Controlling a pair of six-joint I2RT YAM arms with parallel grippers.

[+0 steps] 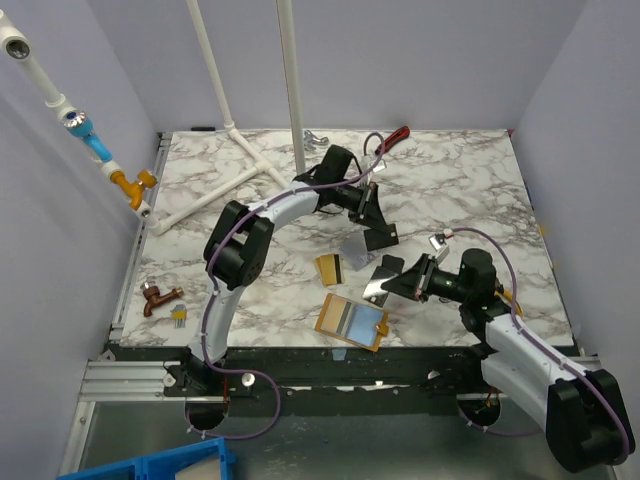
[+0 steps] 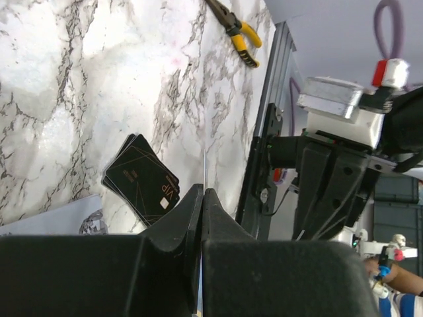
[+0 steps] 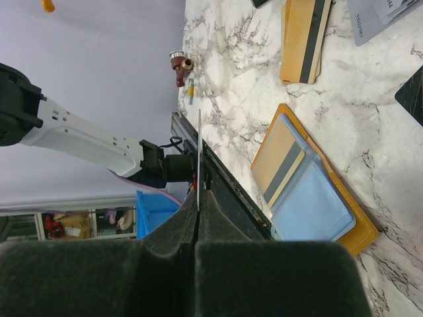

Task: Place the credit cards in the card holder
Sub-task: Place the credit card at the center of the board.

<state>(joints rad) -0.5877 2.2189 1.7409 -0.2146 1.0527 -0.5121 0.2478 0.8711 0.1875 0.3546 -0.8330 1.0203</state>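
Observation:
The tan card holder [image 1: 350, 320] lies open near the table's front edge. In the right wrist view [image 3: 344, 228] its blue pocket holds a gold-tan card with a dark stripe [image 3: 281, 165]. More gold-tan cards [image 1: 330, 268] lie stacked behind it and show in the right wrist view [image 3: 304, 39]. Pale grey cards [image 1: 352, 250] lie beside them. My right gripper [image 1: 400, 280] is shut on a thin pale card [image 3: 199, 152], seen edge-on, just right of the holder. My left gripper [image 1: 378, 238] is shut on another thin card [image 2: 205, 168], also edge-on, above black VIP cards [image 2: 142, 179].
Red-handled pliers [image 1: 395, 137] lie at the back of the table. Yellow-handled pliers [image 2: 238, 30] lie near the right edge. A brown tap fitting [image 1: 160, 295] sits at the left edge. White pipes [image 1: 215, 190] cross the back left. A blue bin [image 1: 150, 465] is below the table.

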